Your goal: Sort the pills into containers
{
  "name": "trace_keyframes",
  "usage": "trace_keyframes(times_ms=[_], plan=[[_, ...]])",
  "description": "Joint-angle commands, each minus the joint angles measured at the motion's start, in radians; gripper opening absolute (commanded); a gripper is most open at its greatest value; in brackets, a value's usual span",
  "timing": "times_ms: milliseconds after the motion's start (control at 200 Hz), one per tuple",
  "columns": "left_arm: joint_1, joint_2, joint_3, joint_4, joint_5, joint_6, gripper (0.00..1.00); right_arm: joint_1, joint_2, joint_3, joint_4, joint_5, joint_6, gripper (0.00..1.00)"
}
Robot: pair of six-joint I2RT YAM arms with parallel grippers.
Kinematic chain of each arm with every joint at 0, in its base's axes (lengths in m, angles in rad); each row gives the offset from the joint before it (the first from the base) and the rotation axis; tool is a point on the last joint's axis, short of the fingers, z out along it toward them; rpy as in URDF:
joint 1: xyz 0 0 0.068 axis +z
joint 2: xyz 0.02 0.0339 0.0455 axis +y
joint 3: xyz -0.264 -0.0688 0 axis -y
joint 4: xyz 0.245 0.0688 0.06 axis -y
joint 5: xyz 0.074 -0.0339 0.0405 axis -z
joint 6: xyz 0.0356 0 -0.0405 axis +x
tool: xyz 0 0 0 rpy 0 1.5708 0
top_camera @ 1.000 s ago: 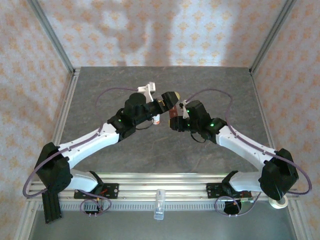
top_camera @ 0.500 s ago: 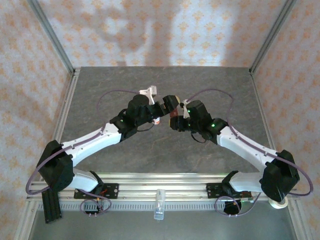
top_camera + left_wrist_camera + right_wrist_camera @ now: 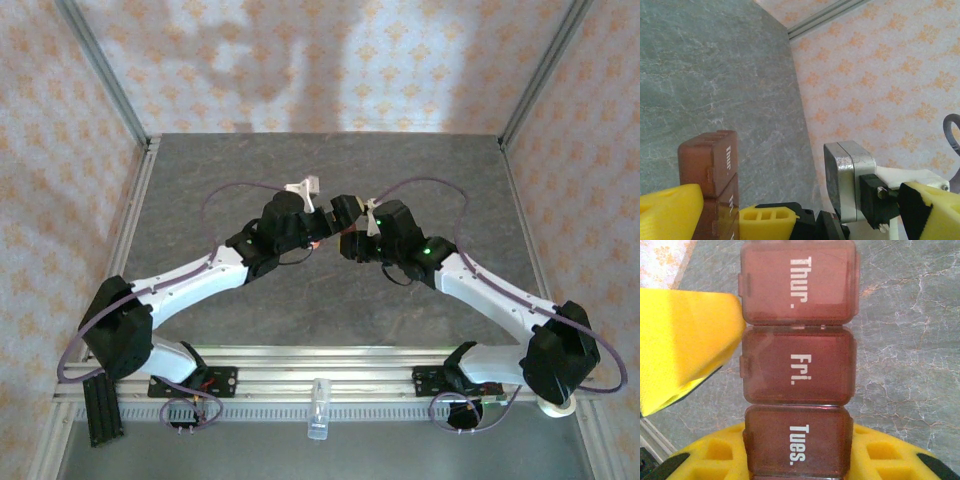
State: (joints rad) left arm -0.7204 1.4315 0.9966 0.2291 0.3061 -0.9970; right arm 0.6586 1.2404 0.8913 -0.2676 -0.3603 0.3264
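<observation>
**Left:** the left gripper (image 3: pixel 802 212) stands wide open and empty, with one yellow finger (image 3: pixel 685 350) just beside the containers.

**Centre:** the containers (image 3: pixel 797 367) are a brown strip of three joined boxes marked Thur., Fri. and Tues. All lids are shut, and the strip appears to be held off the grey table (image 3: pixel 910 340).

**Right:** the right gripper (image 3: pixel 796 462) is clamped on the Tues. end of the strip.

**Handling, as judged:** the plastic looks light, stiff and thin-walled. Its smooth faces could slip or twist under a one-end grip. The lids probably snap shut and would need a fingertip under the small side tab.

**Best hold:** across the narrow side walls of an end box, leaving the other lids free to swing.
</observation>
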Motion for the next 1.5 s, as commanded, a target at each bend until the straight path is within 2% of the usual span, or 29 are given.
trace_keyframes(times_ms=[0, 1076, 1321, 1491], plan=[[-0.010, 0.014, 0.016, 0.038, 0.004, -0.001, 1.00, 0.004, -0.019, 0.005, 0.029, 0.000, 0.011, 0.32], [-0.028, 0.036, 0.059, 0.094, 0.013, -0.010, 1.00, 0.004, -0.009, -0.021, 0.045, -0.001, 0.015, 0.30], [-0.029, -0.016, 0.045, -0.045, -0.109, 0.044, 1.00, 0.004, -0.014, -0.026, 0.043, 0.012, 0.017, 0.30], [-0.029, -0.005, 0.039, -0.044, -0.105, 0.046, 1.00, 0.004, -0.014, -0.020, 0.045, 0.002, 0.016, 0.30]])
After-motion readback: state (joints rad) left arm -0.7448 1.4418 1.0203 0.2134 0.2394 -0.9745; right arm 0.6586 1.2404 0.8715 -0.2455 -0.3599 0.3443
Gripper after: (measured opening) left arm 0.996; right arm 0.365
